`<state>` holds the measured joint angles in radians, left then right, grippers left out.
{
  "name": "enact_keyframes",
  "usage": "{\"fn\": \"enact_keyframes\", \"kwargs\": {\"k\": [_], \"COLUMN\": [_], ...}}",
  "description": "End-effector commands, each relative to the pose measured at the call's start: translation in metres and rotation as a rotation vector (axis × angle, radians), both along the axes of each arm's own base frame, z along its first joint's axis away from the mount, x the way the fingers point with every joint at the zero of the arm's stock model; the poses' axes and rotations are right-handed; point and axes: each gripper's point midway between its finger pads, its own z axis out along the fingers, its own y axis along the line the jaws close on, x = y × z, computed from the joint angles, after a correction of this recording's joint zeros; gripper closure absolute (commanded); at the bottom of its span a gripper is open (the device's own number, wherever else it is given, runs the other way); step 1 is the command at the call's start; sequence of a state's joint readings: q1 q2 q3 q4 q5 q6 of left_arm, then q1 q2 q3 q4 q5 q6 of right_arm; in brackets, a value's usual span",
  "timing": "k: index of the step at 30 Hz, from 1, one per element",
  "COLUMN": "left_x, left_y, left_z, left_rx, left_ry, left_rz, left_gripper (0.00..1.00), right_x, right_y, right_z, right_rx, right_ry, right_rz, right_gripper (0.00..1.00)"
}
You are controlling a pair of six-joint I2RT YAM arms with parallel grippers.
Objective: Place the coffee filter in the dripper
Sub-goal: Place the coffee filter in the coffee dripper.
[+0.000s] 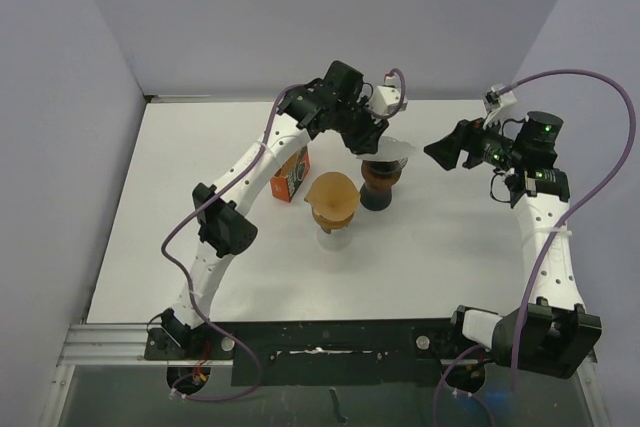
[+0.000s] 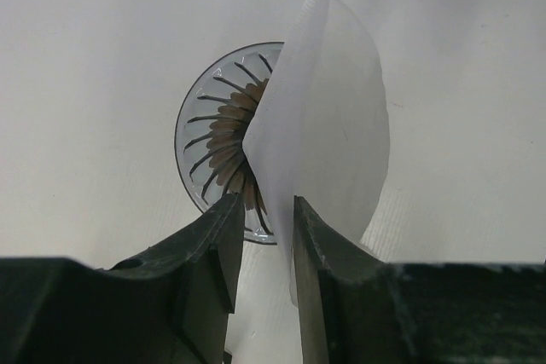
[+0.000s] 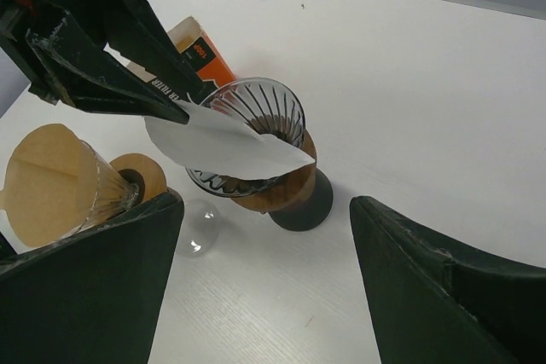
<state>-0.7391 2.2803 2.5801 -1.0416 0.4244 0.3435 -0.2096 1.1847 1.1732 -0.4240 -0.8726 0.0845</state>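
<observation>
So the white coffee filter (image 2: 328, 125) is at the dripper (image 2: 213, 138) but not properly in it. It's folded flat and sits tilted across the glass rim, with one edge dipping toward the ribbed cone and the rest sticking up and out. The dripper stands around the middle of the table (image 1: 450, 247), a bit toward the far edge.

The left gripper (image 2: 266, 210) comes in from above, which makes sense for lowering paper into a cone. Its jaws stand narrowly apart with the filter's edge running between them. That gap looks wider than thin paper, so my guess is it isn't pinched – hard to be sure though.

The right gripper (image 3: 264, 202) hangs wide open off the dripper's right side, holding nothing and pointed at it, probably placed to nudge the filter or steady things. A second dripper with a brown filter (image 1: 333, 197) and an orange box (image 1: 291, 175) sit just to the left – not involved.
</observation>
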Motion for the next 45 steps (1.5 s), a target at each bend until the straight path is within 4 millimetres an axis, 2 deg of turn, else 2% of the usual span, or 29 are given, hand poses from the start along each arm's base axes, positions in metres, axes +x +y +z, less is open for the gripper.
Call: {"fn": "enact_keyframes", "kwargs": {"k": [1,9,15,22,32,45], "left_x": [0.003,0.015,0.016,0.021,0.024,0.026], "left_y": [-0.011,0.0,0.009,0.018,0.021,0.024], "left_z": [0.022,0.027,0.029,0.034,0.037,0.032], "left_rx": [-0.071,-0.069,-0.066,-0.076,-0.1,-0.104], "left_ry": [-0.029,-0.035,-0.019,-0.013,0.007,0.033], "left_rz": [0.006,0.116,0.165,0.233,0.274,0.324], "left_gripper": [0.7,0.58,0.51,0.49,0.47,0.44], "right_x": [0.004,0.019,0.03,0.042,0.051,0.059], "right_y": [0.001,-0.006,0.002,0.012,0.024,0.03], "right_z": [0.008,-0.002,-0.011,-0.018,-0.029,-0.04], "right_rx": [0.0,-0.069,-0.12,-0.166,-0.194,-0.207], "right_ry": [-0.043,-0.014,0.012,0.041,0.083,0.124], "right_rz": [0.004,-0.075,-0.072,-0.057,-0.021,-0.009], "right_gripper": [0.19,0.2,0.21,0.23,0.26,0.31]}}
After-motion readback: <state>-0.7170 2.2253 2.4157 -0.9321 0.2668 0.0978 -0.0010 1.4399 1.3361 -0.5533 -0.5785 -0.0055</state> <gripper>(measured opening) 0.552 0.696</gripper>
